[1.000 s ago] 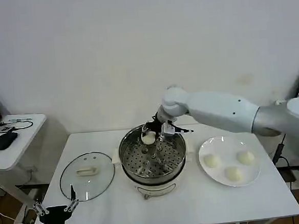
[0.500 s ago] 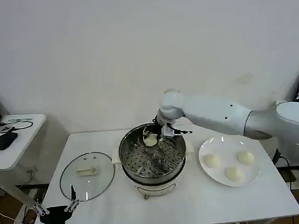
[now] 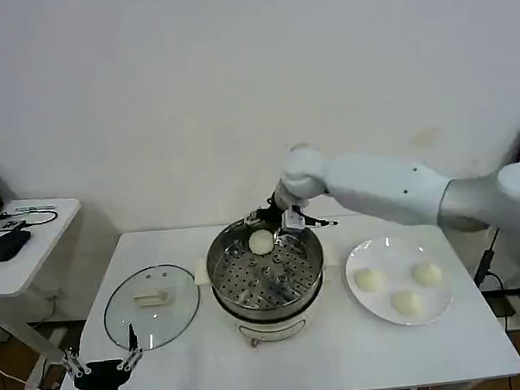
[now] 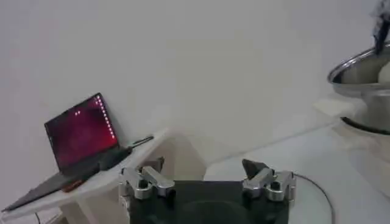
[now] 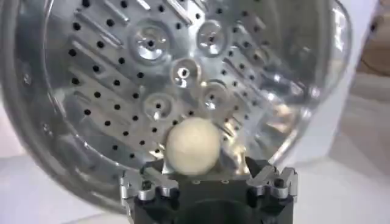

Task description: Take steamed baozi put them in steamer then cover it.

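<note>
My right gripper (image 3: 278, 219) hangs over the far rim of the steamer (image 3: 266, 275), fingers spread and gripping nothing; in the right wrist view the gripper (image 5: 210, 182) stands open with one baozi (image 5: 193, 146) lying free just ahead of it on the perforated tray (image 5: 152, 91). From the head camera I see that bun (image 3: 261, 241) resting on the tray's far side, near the steamer's back wall. It is round, so I can give it no long axis or heading. The steamer stands upright at the middle of the tabletop (image 3: 342, 350), mouth up and uncovered. Three more baozi (image 3: 368, 279) sit on the white plate (image 3: 437, 306) toward the tabletop's right edge, apart from one another. The glass cover (image 3: 152, 306) lies flat near the left edge, its whitish handle (image 3: 150, 298) facing up with the long side running roughly left to right. My left gripper (image 3: 102, 365) is parked by the tabletop's front-left corner, its fingers (image 4: 146, 180) apart and empty. Beyond it, a laptop (image 4: 79, 137) sits on a side table (image 3: 23, 256).
</note>
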Motion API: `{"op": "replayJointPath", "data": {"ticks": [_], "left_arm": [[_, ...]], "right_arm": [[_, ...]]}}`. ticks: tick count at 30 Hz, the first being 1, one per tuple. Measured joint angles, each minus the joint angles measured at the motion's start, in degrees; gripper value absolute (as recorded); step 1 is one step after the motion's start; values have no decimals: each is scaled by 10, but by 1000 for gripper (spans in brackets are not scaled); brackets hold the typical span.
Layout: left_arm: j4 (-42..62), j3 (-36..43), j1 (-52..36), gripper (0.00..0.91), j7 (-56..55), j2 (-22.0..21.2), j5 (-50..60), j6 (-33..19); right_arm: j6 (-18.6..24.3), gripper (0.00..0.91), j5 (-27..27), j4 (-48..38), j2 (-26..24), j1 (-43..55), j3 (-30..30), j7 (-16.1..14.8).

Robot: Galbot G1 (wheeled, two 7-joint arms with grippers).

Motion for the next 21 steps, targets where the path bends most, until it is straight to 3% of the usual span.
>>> {"op": "replayJointPath", "data": {"ticks": [13, 21], "left_arm": [[-6, 12, -1, 907, 30, 19, 16, 9], [3, 17, -4, 907, 36, 28, 25, 9]], "right_arm": [[-193, 907, 112, 112, -205, 24, -18, -19], [-270, 907, 144, 167, -307, -15, -12, -44]]}}
